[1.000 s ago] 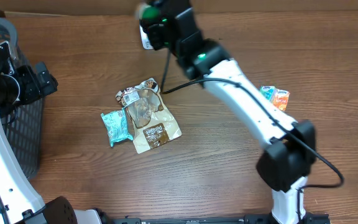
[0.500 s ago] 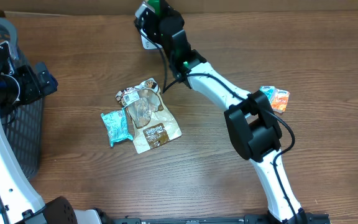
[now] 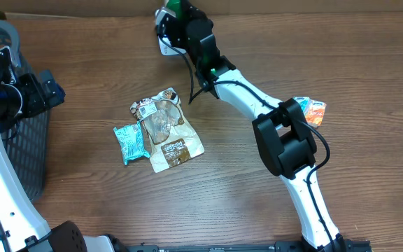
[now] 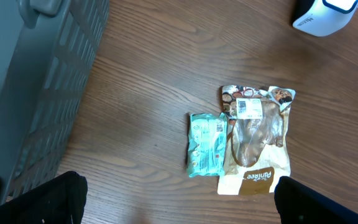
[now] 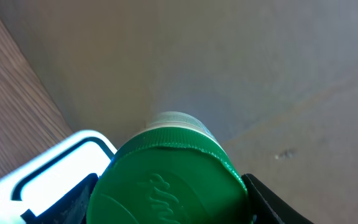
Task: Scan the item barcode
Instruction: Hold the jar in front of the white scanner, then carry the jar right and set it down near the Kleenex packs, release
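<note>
1. One item is in play. Your right tool (image 3: 177, 17), at the top of the overhead frame just left of centre, has its jaws part-way closed on the green lid of a green-capped container (image 5: 166, 180).
2. The container hangs right by the white scanner (image 3: 165, 47), which fills the lower left of the right wrist view. Whether the two touch, you cannot tell from these views.
3. I judge this to be the presenting step: the item is lifted and brought to the scanner.
4. No barcode shows on the container in any view, so treat the scan as unconfirmed. What is probably left is turning the label toward the scanner window and then setting the container down.
5. Your left tool (image 4: 179, 208) is spread as wide as it goes and holds nothing. It hovers over the counter (image 3: 82, 210) beside the black basket (image 3: 26, 154) at the left edge.
6. Three other things lie on the counter. A teal packet (image 3: 130, 143) touches a brown pouch (image 3: 166, 133) left of centre, and an orange packet (image 3: 312, 110) sits well apart at the right. If they also need scanning, that work remains.
</note>
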Available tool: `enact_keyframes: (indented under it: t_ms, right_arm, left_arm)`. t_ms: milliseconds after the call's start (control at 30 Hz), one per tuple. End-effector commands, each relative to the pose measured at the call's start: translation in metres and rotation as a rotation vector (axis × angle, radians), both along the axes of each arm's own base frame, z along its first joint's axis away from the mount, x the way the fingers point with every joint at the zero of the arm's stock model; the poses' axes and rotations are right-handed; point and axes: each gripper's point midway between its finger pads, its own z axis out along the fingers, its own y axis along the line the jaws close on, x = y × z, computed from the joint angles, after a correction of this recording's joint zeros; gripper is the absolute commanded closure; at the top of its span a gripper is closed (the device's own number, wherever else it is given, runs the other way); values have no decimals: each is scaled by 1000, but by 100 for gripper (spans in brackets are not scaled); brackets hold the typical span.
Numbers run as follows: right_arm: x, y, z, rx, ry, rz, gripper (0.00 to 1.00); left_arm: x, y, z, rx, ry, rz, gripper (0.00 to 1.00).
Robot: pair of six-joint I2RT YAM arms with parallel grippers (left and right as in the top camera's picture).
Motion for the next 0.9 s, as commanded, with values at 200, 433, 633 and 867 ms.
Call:
enact_keyframes:
  t_ms: [200,433,633,867]
  right_arm:
    - [-4,10,29,34,-57,32,81]
    - [-9,15,36,34,-50,44,78]
    - [-29,4,105,261,43,64,79]
    - [-77,-26,189,503,194,32,80]
  left_arm:
    - [3,-2,4,-1,-17,-21,1]
    - [3,-2,4,-1,-17,-21,0]
    - [3,-2,4,-1,-17,-21,0]
    - [3,-2,4,-1,-17,-21,1]
